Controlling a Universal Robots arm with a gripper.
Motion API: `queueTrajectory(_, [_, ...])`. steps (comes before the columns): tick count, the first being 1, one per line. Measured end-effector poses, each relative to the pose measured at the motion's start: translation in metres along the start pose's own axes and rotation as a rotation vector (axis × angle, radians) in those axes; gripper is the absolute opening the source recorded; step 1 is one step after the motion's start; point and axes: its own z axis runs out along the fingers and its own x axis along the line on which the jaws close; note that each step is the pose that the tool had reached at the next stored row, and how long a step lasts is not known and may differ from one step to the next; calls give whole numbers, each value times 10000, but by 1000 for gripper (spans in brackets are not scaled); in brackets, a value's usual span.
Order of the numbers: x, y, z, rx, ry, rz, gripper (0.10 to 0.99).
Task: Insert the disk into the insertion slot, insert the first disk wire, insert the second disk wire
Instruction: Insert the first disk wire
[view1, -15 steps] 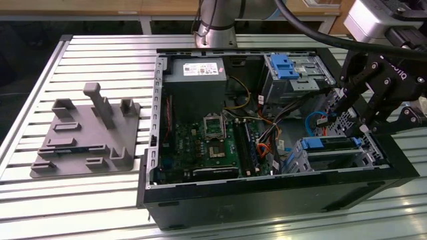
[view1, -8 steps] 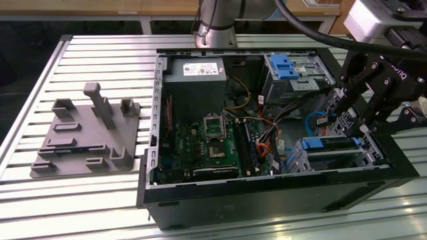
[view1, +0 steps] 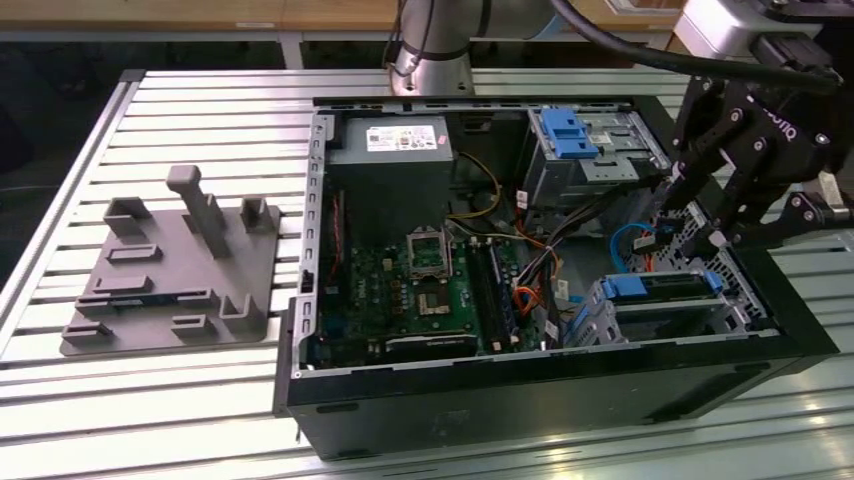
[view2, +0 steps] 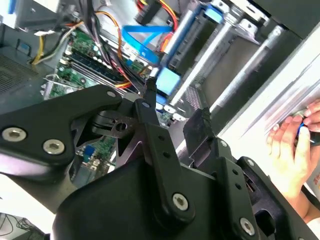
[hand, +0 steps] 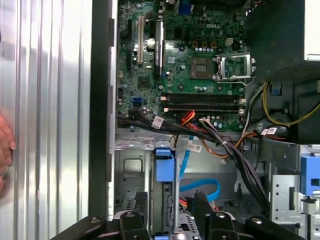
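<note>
My pincer (view1: 694, 215) hangs over the black computer case (view1: 534, 390), above its corner on the exterior view's right, with the fingers spread wide and gripping nothing. Just below it the disk (view1: 661, 285) sits in the insertion slot (view1: 687, 315), in its blue carrier. A blue flat cable (hand: 202, 187) loops beside the slot. A person's hand (view2: 290, 145) rests outside the case wall.
</note>
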Motion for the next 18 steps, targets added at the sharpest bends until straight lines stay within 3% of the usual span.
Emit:
queueTrajectory(5, [-225,-6,12,0,76,1,498])
queueTrajectory(7, [-299,-10,16,1,198,3,498])
queueTrajectory(9, [-350,-13,20,0,472,7,498])
queueTrajectory(14, [-439,-21,24,-8,1370,21,498])
queueTrajectory(15, [-460,-27,25,-8,1487,21,498])
queueTrajectory(18, [-534,-67,30,-7,1564,23,498])
